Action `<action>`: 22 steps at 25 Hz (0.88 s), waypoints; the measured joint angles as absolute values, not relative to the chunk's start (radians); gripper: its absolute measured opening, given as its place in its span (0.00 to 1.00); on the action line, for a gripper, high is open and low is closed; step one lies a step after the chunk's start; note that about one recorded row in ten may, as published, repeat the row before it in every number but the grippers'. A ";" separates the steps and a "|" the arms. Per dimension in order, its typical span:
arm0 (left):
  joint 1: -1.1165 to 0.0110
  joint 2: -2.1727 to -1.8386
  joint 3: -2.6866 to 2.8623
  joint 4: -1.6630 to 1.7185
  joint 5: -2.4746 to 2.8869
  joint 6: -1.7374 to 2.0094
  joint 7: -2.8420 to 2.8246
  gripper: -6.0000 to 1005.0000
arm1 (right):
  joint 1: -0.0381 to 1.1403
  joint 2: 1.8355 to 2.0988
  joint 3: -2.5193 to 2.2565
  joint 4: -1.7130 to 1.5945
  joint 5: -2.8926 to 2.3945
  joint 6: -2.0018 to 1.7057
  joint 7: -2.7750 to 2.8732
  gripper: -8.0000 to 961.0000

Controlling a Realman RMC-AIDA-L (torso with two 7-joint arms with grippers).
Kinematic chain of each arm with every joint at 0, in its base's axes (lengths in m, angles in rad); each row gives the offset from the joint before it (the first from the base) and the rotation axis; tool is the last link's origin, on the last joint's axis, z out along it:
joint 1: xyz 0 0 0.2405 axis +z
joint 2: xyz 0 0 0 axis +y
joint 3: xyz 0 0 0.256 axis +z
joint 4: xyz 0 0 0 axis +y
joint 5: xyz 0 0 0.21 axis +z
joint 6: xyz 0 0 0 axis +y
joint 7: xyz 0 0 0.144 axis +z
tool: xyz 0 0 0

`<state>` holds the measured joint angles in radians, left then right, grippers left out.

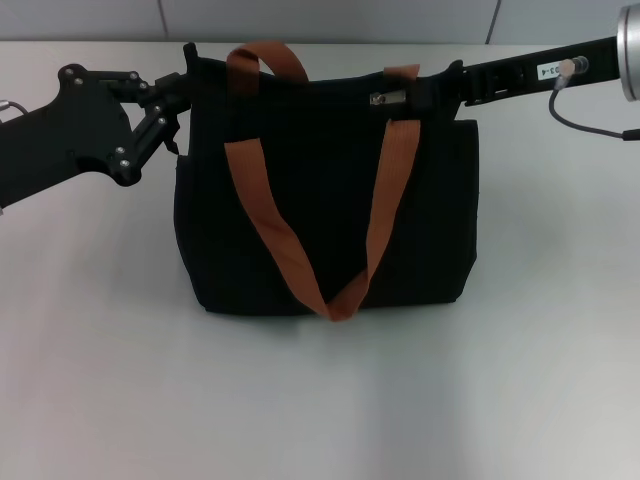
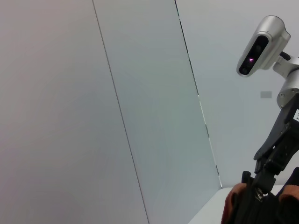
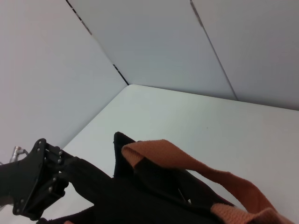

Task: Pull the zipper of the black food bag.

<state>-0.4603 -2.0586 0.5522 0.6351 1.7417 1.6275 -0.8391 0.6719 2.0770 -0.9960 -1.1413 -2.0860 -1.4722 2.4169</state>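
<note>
The black food bag (image 1: 320,200) stands upright mid-table, with one of its rust-orange handles (image 1: 385,200) draped down its front. The silver zipper pull (image 1: 382,98) sits on the top edge, toward the bag's right end. My right gripper (image 1: 415,94) reaches in from the right along the top edge and is shut on the zipper pull. In the left wrist view its fingers (image 2: 262,175) come together on the bag top. My left gripper (image 1: 183,95) is shut on the bag's upper left corner. It also shows in the right wrist view (image 3: 70,170), next to that corner (image 3: 119,142).
The white table (image 1: 320,400) spreads out in front of the bag and to both sides. Grey wall panels (image 1: 330,18) run behind the table's far edge. A grey cable (image 1: 580,122) hangs from my right arm.
</note>
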 joint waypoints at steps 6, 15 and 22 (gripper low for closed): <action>-0.460 -2.060 0.552 0.635 1.742 1.627 -0.839 0.07 | 0.672 2.077 -0.964 -1.141 -2.068 -1.490 2.409 0.01; -0.460 -2.062 0.552 0.635 1.742 1.628 -0.839 0.07 | 0.669 2.067 -0.926 -1.107 -2.010 -1.522 2.393 0.07; -0.460 -2.062 0.552 0.635 1.742 1.633 -0.838 0.07 | 0.647 2.067 -0.912 -1.103 -1.960 -1.532 2.351 0.41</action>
<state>-0.4600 -2.0617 0.5522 0.6351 1.7418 1.6330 -0.8381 0.6472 2.0666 -0.9116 -1.1028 -1.9602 -1.5323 2.3510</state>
